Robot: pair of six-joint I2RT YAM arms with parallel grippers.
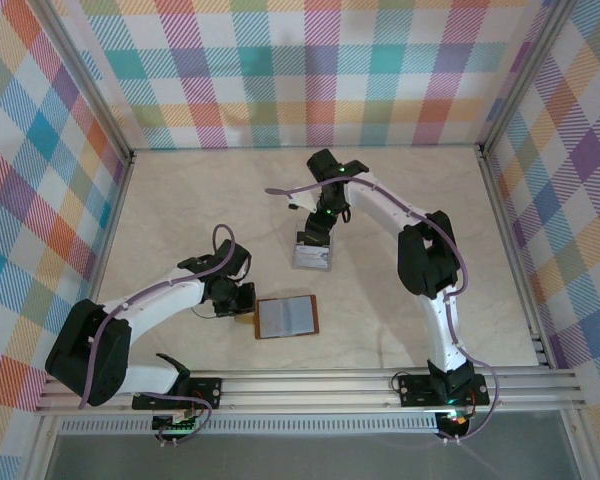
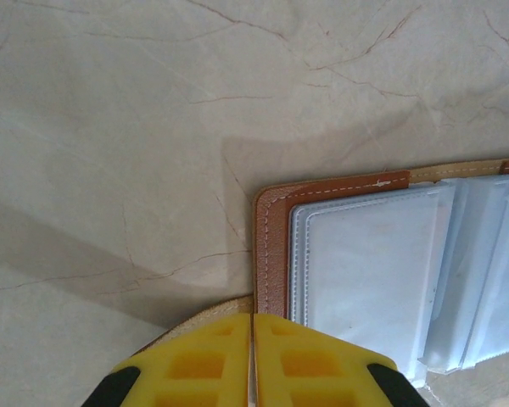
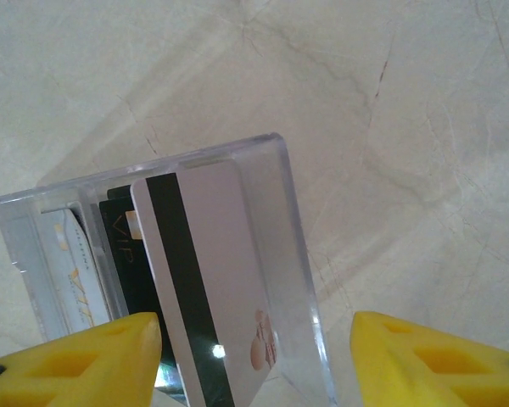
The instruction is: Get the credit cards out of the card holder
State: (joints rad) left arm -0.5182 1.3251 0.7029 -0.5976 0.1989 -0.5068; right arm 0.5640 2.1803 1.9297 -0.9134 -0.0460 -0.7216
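Note:
The card holder (image 1: 286, 316) lies open on the table, a reddish-brown leather rim (image 2: 273, 246) around grey-blue pockets (image 2: 365, 271). My left gripper (image 1: 242, 301) is at its left edge; the yellow fingers (image 2: 195, 365) are pressed together over a tan leather tab (image 2: 216, 310) of the holder. Further back, my right gripper (image 1: 317, 237) hangs open over a clear box (image 1: 312, 256). In the right wrist view, a pale lilac-white credit card (image 3: 216, 254) with a black band stands in that box (image 3: 293, 229), loose between the spread jaws of my right gripper (image 3: 254, 326). A black card (image 3: 127, 254) and a white card (image 3: 68, 267) stand behind it.
Plaid walls close the table on three sides. A metal rail (image 1: 310, 385) runs along the near edge by the arm bases. Bare marble-patterned tabletop (image 1: 180, 200) lies left of the box and to the right of the right arm.

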